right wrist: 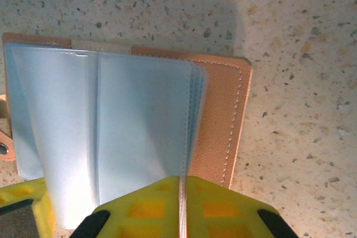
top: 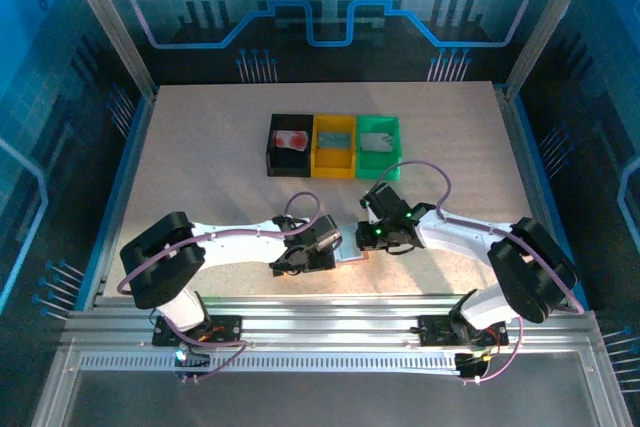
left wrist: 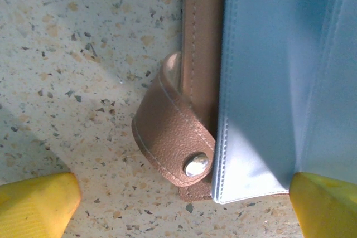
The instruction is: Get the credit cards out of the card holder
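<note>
The card holder (right wrist: 223, 121) lies open on the speckled table, salmon-pink outside with grey-blue leaves (right wrist: 139, 121) inside. My right gripper (right wrist: 182, 193) is shut on the edge of one leaf, which it holds standing up from the cover. My left gripper (left wrist: 181, 204) is open, straddling the holder's near corner and its snap strap (left wrist: 173, 132); one fingertip (left wrist: 326, 204) touches the lining's corner. From above, both grippers (top: 330, 247) (top: 375, 237) meet over the holder (top: 352, 260) near the front edge. A red card (top: 292, 139) lies in the black bin, a pale grey one (top: 376, 140) in the green bin.
Three square bins stand in a row at the back: black (top: 274, 159), yellow (top: 333, 164) holding a greyish card, green (top: 392, 127). Aluminium rails border the table's front edge (top: 330, 312) and both sides.
</note>
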{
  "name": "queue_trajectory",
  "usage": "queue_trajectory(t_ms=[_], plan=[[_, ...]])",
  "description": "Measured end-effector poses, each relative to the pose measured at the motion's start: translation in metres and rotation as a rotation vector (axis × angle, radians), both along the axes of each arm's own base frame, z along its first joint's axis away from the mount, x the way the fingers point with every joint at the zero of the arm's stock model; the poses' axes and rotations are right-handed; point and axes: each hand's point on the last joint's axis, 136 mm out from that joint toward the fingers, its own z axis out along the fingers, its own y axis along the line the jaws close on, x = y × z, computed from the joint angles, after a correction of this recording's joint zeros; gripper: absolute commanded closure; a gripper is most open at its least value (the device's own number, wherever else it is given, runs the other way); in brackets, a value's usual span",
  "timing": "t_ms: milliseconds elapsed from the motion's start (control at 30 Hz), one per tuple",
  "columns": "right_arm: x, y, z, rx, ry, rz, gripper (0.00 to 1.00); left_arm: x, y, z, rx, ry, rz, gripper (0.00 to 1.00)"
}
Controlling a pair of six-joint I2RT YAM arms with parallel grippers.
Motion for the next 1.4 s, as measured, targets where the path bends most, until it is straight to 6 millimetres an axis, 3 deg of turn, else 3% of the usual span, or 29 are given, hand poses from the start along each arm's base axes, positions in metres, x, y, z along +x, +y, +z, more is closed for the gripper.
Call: queue_trajectory(t_ms=[300, 400, 667, 1033, 1200, 1400], plan=[[-0.002, 0.016, 0.016, 0.038, -0.023, 0.041, 0.92, 0.0, -0.001, 0.005, -0.03, -0.016, -0.005, 0.01], [-0.001, 0.022, 0.021, 0.049, -0.034, 0.051, 0.97, 0.0, -0.001, 0.006, -0.038, -0.023, -0.015, 0.01], [-0.005, 0.024, 0.021, 0.043, -0.027, 0.062, 1.0, -0.002, -0.001, 0.013, -0.093, -0.051, -0.032, 0.01], [-0.005, 0.031, 0.032, 0.045, -0.043, 0.079, 1.0, -0.004, 0.016, 0.056, -0.258, -0.161, -0.005, 0.01], [-0.007, 0.029, 0.036, 0.016, -0.055, 0.083, 1.0, -0.005, 0.023, 0.056, -0.267, -0.169, 0.007, 0.01], [-0.012, 0.041, 0.054, 0.013, -0.097, 0.116, 1.0, -0.008, 0.024, 0.053, -0.266, -0.159, 0.005, 0.01]])
